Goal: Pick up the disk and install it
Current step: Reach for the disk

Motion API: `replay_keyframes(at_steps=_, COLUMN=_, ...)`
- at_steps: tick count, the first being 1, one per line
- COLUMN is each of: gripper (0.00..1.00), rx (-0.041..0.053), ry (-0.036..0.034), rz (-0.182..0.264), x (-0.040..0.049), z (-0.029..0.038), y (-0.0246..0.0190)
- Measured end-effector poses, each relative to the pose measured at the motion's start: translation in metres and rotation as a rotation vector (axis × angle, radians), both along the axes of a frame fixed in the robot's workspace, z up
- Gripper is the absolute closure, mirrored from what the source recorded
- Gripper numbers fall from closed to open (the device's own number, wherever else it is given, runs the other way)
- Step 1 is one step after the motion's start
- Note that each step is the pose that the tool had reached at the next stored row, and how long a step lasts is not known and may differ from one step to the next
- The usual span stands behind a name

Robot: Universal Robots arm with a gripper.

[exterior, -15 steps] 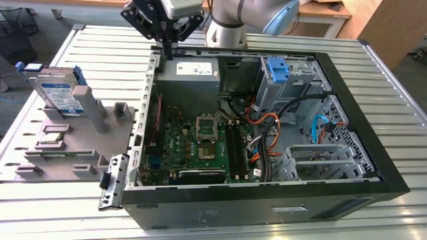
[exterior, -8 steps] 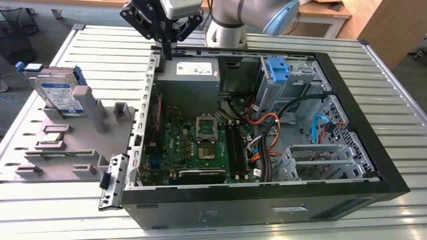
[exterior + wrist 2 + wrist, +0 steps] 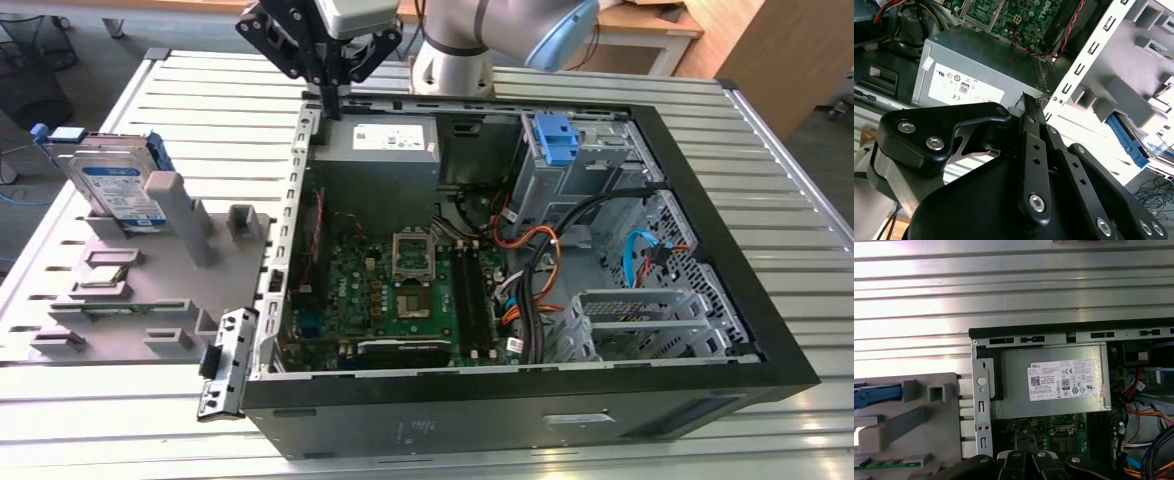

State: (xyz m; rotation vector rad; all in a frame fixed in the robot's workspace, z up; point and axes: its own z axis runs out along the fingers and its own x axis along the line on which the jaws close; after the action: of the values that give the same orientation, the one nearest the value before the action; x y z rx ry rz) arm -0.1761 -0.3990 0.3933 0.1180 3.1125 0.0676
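Gripper (image 3: 330,100) is hovering above the case (image 3: 441,430) rim, just by the PSU (image 3: 374,160). Jaws are sitting pressed together, gripping nothing (both wrist views agree). Disk (image 3: 114,185) is standing upright in the grey fixture (image 3: 134,300) at the exterior view's left, outside the case and well apart from the gripper. Case is lying open on the slatted table (image 3: 107,420), holding the PSU, motherboard (image 3: 400,290), cables and a blue bracket (image 3: 554,135) in the drive cage.
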Motion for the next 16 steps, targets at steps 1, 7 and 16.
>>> replay_keyframes(at_steps=1, gripper=0.89, rx=0.0000, ry=0.0000, rz=0.000, x=-0.0006, z=0.0000, y=0.0000)
replay_keyframes(at_steps=7, gripper=0.89, rx=0.0000, ry=0.0000, rz=0.000, x=-0.0048, z=0.0000, y=0.0000)
replay_keyframes(at_steps=16, gripper=0.89, rx=0.0001, ry=-0.0001, rz=0.000, x=-0.0112, z=-0.0001, y=0.0000)
